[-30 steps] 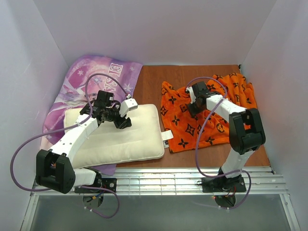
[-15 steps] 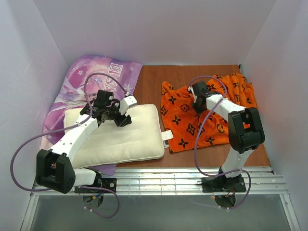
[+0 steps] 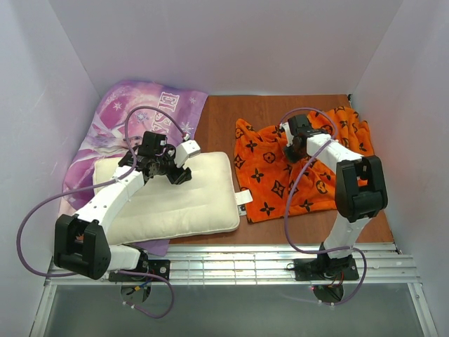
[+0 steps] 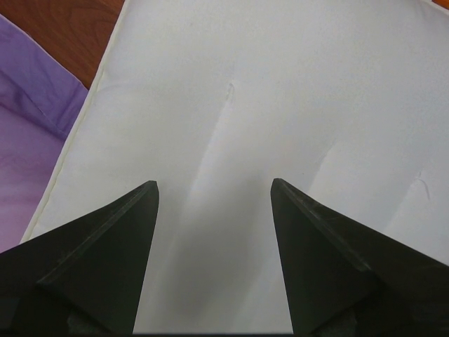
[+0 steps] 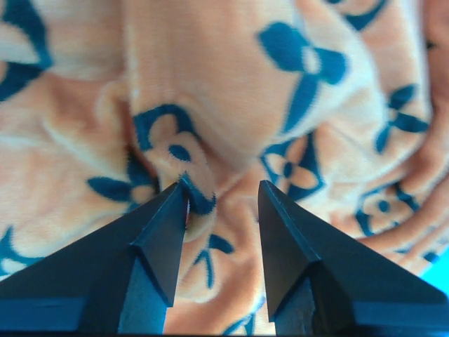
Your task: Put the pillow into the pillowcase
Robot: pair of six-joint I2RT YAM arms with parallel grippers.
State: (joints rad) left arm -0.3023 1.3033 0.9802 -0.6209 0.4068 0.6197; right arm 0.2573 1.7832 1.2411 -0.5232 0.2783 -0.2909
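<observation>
**Reaching for the opening: two claws poised over pillow and case**

Hovering with its dark jaws spread wide, the left claw point(image 3: 178, 175) point(image 4: 214, 186) holds nothing. The plump cream-white rectangular fabric pillow point(image 3: 172, 200) point(image 4: 280, 105) lies directly beneath it and reaches well beyond both fingertips. Off the claw's left side, the pillow's stitched edge gives way to a purple princess-print cloth point(image 3: 133, 112) point(image 4: 28, 119) and a corner of the brown wooden tabletop point(image 3: 224, 126).

The right claw point(image 3: 290, 154) point(image 5: 223, 186) is also parted and grips nothing. It is low over the bright orange pillowcase with black flower and star motifs point(image 3: 280, 175) point(image 5: 210, 105), and a raised fold of that cloth lies just under and beside its left fingertip.

The step in hand appears to be finding and lifting the case's open edge. To do it well, the right claw should probably pinch a single layer at the hem, since closing on a mid-panel ridge would likely gather both layers and keep the mouth shut. The left claw would do best to grip the pillow at a short end or corner, not the flat middle below it.

The pillowcase looks flat and crumpled, apparently with nothing inside, and its mouth cannot be made out among the folds. The pillow lies wholly outside it, just to the case's left.
</observation>
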